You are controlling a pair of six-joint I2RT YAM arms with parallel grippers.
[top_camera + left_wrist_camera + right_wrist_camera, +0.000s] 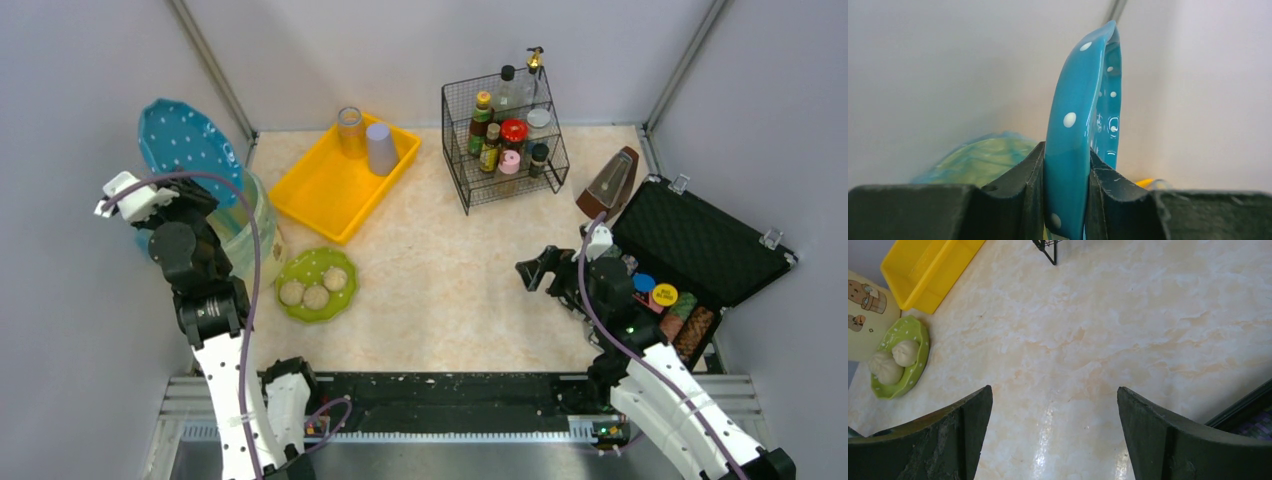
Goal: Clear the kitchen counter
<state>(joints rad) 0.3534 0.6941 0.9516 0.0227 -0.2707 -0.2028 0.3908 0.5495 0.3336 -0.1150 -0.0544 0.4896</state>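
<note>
**Kitchen counter (450, 260) half cleared, one plate in the air**

We see the kitchen counter filling the floor of the cell, a cream, marble-mottled surface with grey walls on three sides and a black rail along the near edge. Its middle is bare and shows a soft glare.

The left gripper (185, 195) is clamped on the rim of a blue plate (185, 145) at the left edge, above a pale container (255, 225). In the wrist view both fingers (1023, 175) press flat against the plate (1073, 110), which stands on edge. We judge that the rim grip is chosen because a flat plate offers no other purchase, and that holding it upright suits emptying it into the container.

The right gripper (535, 270) hovers near the right edge with its jaws spread wide and nothing between them (1053, 405); it looks ready for the next pick.

A green plate (298, 310) with buns sits toward the near left corner. A yellow tray (330, 195) toward the far left corner holds a clear glass (350, 130) and a lavender cup (381, 148), presumably gathered there for removal. A wire rack (455, 150) of bottles stands at the far edge, and an open black case (700, 245) lies along the right edge with a brown wedge-shaped object (608, 185) just beside it.
</note>
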